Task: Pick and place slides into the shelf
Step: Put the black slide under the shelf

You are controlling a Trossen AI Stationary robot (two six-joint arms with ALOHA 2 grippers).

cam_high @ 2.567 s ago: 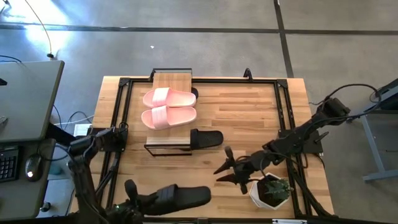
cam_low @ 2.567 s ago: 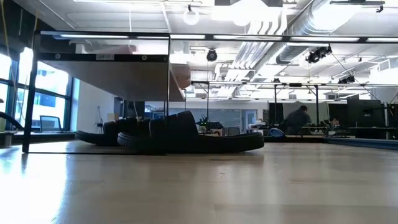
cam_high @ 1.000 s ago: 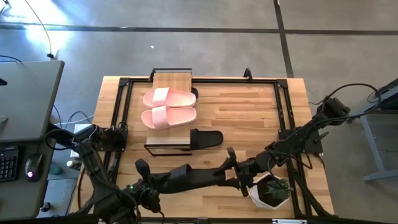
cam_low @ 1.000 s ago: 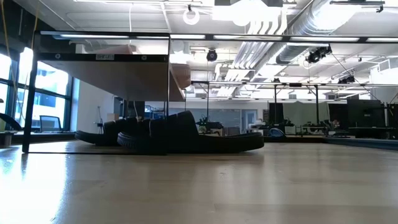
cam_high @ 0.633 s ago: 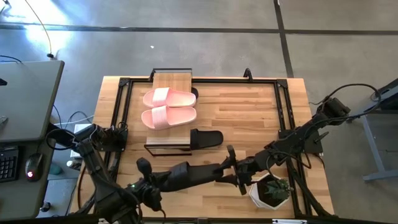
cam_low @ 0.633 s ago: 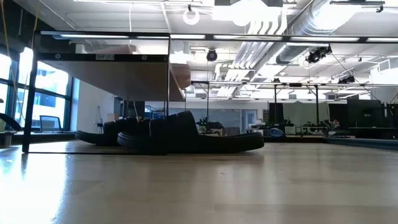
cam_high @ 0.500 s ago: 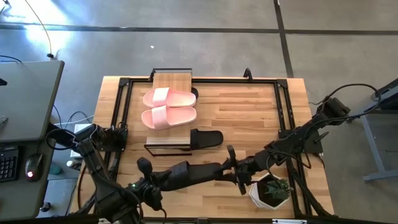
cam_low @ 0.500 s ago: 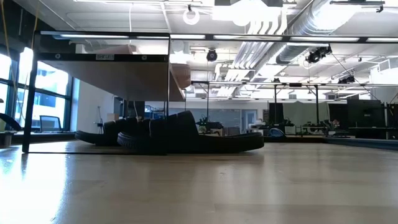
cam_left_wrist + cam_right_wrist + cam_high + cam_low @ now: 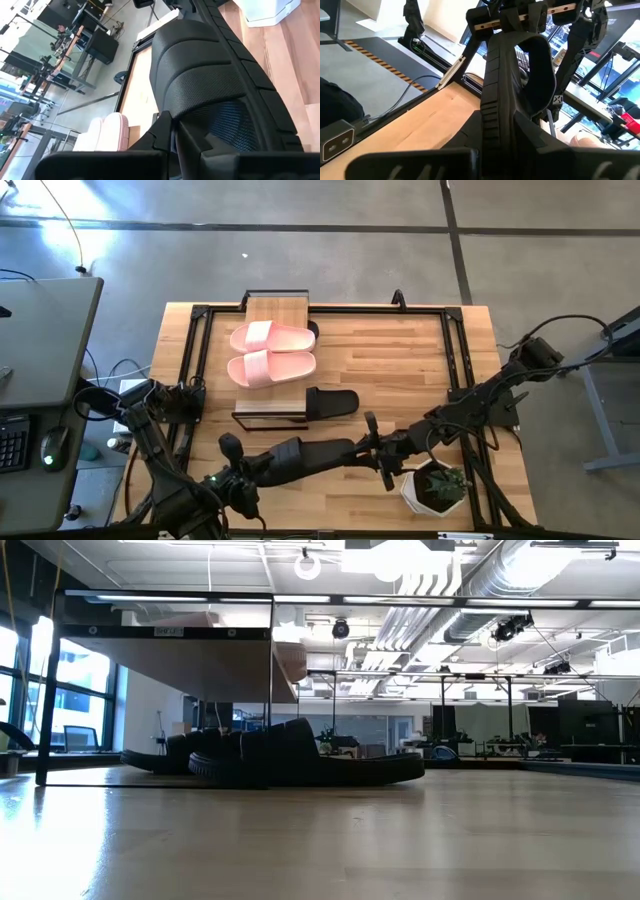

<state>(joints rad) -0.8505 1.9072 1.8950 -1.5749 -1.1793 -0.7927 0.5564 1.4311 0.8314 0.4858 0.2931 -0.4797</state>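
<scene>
Since a second ago the right gripper point(image 9: 372, 446) has clamped onto one end of the black slide point(image 9: 310, 459) near the tabletop's point(image 9: 400, 360) front edge; the left gripper point(image 9: 262, 467) is clenched on its other end. Both sets of fingertips are visible. Pink slides point(image 9: 270, 352) lie on the shelf point(image 9: 277, 307).

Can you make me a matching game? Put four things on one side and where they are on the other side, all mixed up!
Things:
1. pink slides
2. front black slide
3. middle black slide
4. plant pot

Places:
A. lying on the table beside the shelf
B. held between the left gripper and the right gripper
C. by the table's right front corner
D. on top of the shelf

Pairs: 1-D, 2-B, 3-A, 4-C
</scene>
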